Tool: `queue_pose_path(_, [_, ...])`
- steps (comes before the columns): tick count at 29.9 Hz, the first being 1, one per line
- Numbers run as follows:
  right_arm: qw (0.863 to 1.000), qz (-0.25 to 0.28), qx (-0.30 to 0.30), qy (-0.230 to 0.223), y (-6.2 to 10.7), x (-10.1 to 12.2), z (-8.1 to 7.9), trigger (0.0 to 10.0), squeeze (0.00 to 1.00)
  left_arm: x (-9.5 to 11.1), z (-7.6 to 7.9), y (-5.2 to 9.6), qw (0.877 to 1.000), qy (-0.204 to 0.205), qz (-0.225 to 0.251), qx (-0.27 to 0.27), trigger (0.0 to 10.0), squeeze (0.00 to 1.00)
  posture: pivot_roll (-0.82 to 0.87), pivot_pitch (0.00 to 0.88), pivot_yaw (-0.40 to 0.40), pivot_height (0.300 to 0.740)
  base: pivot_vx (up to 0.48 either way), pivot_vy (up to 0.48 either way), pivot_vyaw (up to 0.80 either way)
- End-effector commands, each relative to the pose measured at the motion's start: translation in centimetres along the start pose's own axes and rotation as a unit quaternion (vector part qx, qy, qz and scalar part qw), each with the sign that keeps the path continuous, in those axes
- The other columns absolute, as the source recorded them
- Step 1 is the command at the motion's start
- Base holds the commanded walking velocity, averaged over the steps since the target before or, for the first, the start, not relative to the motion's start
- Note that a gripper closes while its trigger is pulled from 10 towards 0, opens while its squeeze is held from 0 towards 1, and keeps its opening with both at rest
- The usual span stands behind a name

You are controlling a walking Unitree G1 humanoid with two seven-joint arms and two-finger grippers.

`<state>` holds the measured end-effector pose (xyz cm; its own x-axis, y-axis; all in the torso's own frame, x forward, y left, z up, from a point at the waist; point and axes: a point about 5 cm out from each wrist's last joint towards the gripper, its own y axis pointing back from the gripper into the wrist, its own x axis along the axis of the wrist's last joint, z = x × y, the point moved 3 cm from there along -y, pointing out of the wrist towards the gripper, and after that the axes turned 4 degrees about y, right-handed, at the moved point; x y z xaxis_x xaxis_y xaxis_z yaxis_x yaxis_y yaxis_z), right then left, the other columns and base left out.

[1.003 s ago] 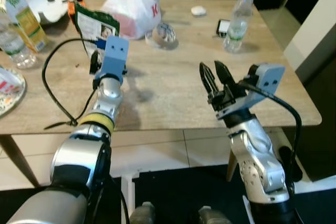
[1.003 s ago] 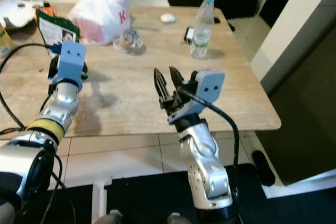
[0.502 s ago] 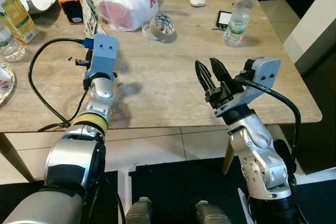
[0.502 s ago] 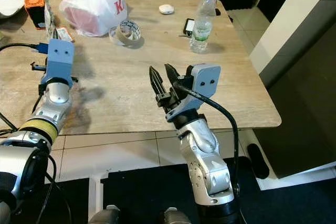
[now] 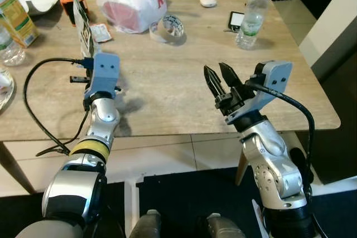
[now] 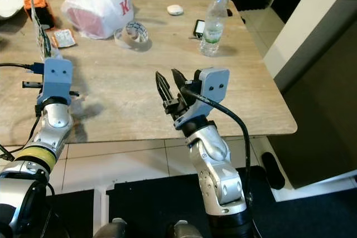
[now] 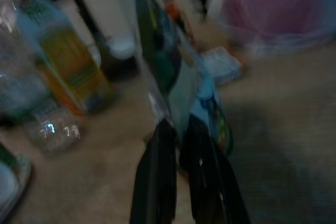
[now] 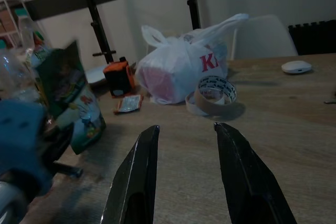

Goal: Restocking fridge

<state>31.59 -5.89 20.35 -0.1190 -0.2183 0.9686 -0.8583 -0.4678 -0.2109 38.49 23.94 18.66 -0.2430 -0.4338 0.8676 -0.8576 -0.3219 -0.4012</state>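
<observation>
The left hand (image 7: 181, 182) is pinched on a green snack packet (image 5: 81, 26), holding it upright above the wooden worktop (image 5: 167, 76), likely for carrying to the fridge; the right hand (image 5: 219, 79) hovers spread and empty; a water bottle (image 5: 251, 9) stands well apart.

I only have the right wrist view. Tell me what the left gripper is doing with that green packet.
Observer: The left gripper is shut on the lower edge of the green packet, holding it upright.
Operator: Now say what stands off to the right of my gripper.
Observer: A water bottle with a teal cap stands on the far right part of the table, beyond the open right gripper.
</observation>
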Motion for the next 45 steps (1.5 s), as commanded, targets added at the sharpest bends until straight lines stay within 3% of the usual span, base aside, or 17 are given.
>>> queue_pose_path(1, [1.000,-0.010,0.003,0.007,0.1,-0.6,0.1,10.0,0.00,2.2,0.1,-0.3,0.998,0.008,0.047,-0.029,10.0,0.00,-0.02,0.118,-0.059,0.740,0.000,0.000,0.00])
queue_pose_path(4, [1.000,-0.010,0.016,0.017,0.1,-0.4,0.2,10.0,0.00,4.0,0.9,0.2,0.990,0.031,0.076,-0.113,10.0,0.00,-0.01,0.116,-0.054,0.740,0.000,0.000,0.00])
queue_pose_path(5, [0.999,-0.001,0.037,0.029,0.1,0.7,0.4,10.0,0.00,5.4,1.2,0.6,0.975,0.069,0.073,-0.200,10.0,0.00,-0.01,0.120,-0.038,0.740,0.000,0.000,0.00])
queue_pose_path(9, [0.997,0.015,0.071,0.033,0.3,2.3,0.3,10.0,0.00,7.0,1.1,1.2,0.950,0.093,0.074,-0.288,10.0,0.00,0.00,0.132,-0.042,0.740,0.000,0.000,0.00])
queue_pose_path(11, [0.991,0.028,0.120,0.055,0.6,4.0,0.0,10.0,0.00,8.5,0.2,1.9,0.916,0.110,0.071,-0.379,10.0,0.00,0.00,0.142,-0.034,0.740,0.000,0.000,0.00])
queue_pose_path(14, [0.987,0.034,0.141,0.065,0.8,4.8,-0.1,10.0,0.00,9.0,-0.3,2.3,0.901,0.123,0.065,-0.411,10.0,0.00,0.00,0.135,-0.037,0.740,0.000,0.000,0.00])
queue_pose_path(17, [0.971,0.052,0.215,0.096,1.4,7.3,-0.8,10.0,0.00,9.7,-2.6,3.9,0.841,0.138,0.037,-0.523,10.0,0.00,0.02,0.126,-0.039,0.740,0.000,0.000,0.00])
queue_pose_path(18, [0.971,0.052,0.215,0.096,1.4,7.3,-0.8,10.0,0.00,9.7,-2.6,3.9,0.841,0.138,0.037,-0.523,10.0,0.00,0.02,0.126,-0.039,0.740,0.000,0.000,0.00])
queue_pose_path(22, [0.960,0.054,0.257,0.100,1.5,8.2,-0.9,10.0,0.00,11.3,-3.9,5.7,0.773,0.181,0.025,-0.608,10.0,0.00,0.03,0.126,-0.044,0.740,0.000,0.000,0.00])
queue_pose_path(29, [0.959,0.037,0.277,0.035,1.1,7.6,-0.2,10.0,0.00,14.7,-2.1,8.4,0.676,0.200,0.059,-0.706,10.0,0.00,0.03,0.083,-0.080,0.740,0.000,0.000,0.00])
queue_pose_path(36, [0.972,0.049,0.228,-0.009,0.4,7.5,1.6,10.0,0.00,15.3,-1.8,8.8,0.667,0.202,0.071,-0.713,10.0,0.00,0.03,0.066,-0.082,0.740,0.000,0.000,0.00])
queue_pose_path(37, [0.974,0.055,0.219,-0.017,0.4,7.8,2.1,10.0,0.24,15.4,-1.8,9.0,0.666,0.207,0.071,-0.713,10.0,0.00,0.03,0.058,-0.091,0.740,0.000,0.000,0.00])
queue_pose_path(39, [0.974,0.055,0.219,-0.017,0.4,7.8,2.1,10.0,0.24,15.4,-1.8,9.0,0.666,0.207,0.071,-0.713,10.0,0.00,0.03,0.058,-0.091,0.740,0.000,0.000,0.00])
queue_pose_path(40, [0.976,0.064,0.208,-0.023,0.3,8.1,2.5,10.0,0.81,15.4,-1.9,9.2,0.665,0.210,0.070,-0.713,10.0,0.00,0.03,0.053,-0.096,0.740,0.000,0.000,0.00])
queue_pose_path(41, [0.978,0.075,0.193,-0.031,0.2,8.6,3.1,10.0,1.00,15.2,-1.8,9.3,0.669,0.214,0.068,-0.708,10.0,0.00,0.02,0.052,-0.112,0.740,0.000,0.000,0.00])
queue_pose_path(44, [0.980,0.094,0.171,-0.042,0.1,9.7,4.1,10.0,1.00,14.4,-1.7,9.4,0.683,0.212,0.060,-0.697,10.0,0.00,0.02,0.056,-0.119,0.740,0.000,0.000,0.00])
queue_pose_path(45, [0.979,0.095,0.172,-0.043,0.3,9.9,4.3,10.0,0.03,14.3,-1.6,9.6,0.682,0.212,0.058,-0.698,10.0,0.00,0.02,0.059,-0.123,0.740,0.000,0.000,0.00])
